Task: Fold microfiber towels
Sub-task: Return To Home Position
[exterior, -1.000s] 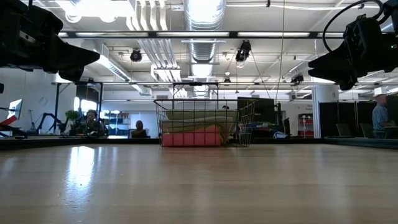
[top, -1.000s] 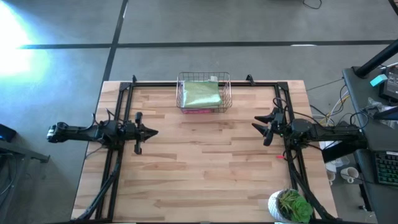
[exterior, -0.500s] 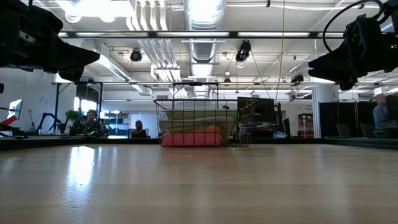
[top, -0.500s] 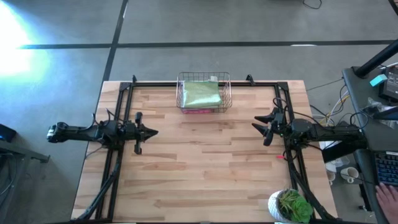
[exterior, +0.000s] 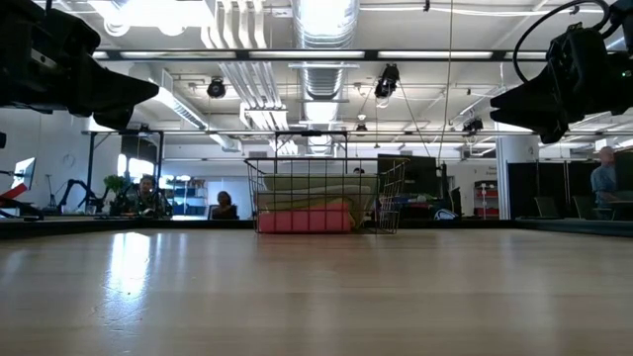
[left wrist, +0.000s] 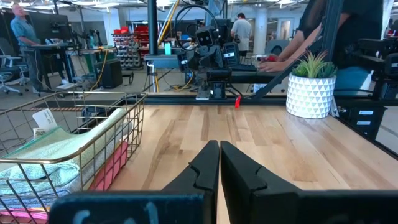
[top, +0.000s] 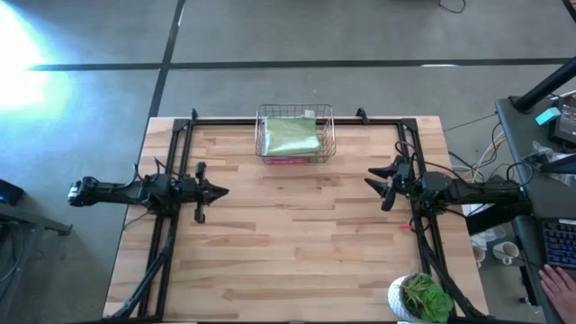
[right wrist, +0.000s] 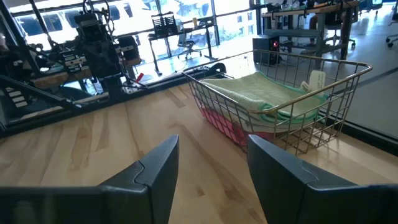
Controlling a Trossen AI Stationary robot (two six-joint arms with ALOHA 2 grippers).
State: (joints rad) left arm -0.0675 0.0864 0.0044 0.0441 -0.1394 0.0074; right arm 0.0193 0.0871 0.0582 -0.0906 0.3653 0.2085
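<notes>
Since no cloth lies loose anywhere on the wooden table, the folding is judged complete, or as near to it as these views allow.

Near edge: a potted plant stands at the near right corner, well apart from the work and not involved.

Mid-table, left edge: the left gripper hangs above the surface and points inward. Its wrist view shows the fingers pressed together with nothing between them.

Mid-table, right edge: the right gripper faces it across the bare boards, also raised clear of the surface. Its fingers are partly open and hold nothing. Neither gripper is near the cloths.

Far edge, centre: the copper wire basket holds the microfiber towels as one flat folded stack.
- A pale green towel lies on top, square to the basket walls.
- A pink towel lies at the bottom and shows through the wire.
- The layers between show only as edges, so a count of five cannot be confirmed.

Outstanding: no further folding or stacking appears to be needed. What is left, by judgement, is only for both arms to come to rest.
</notes>
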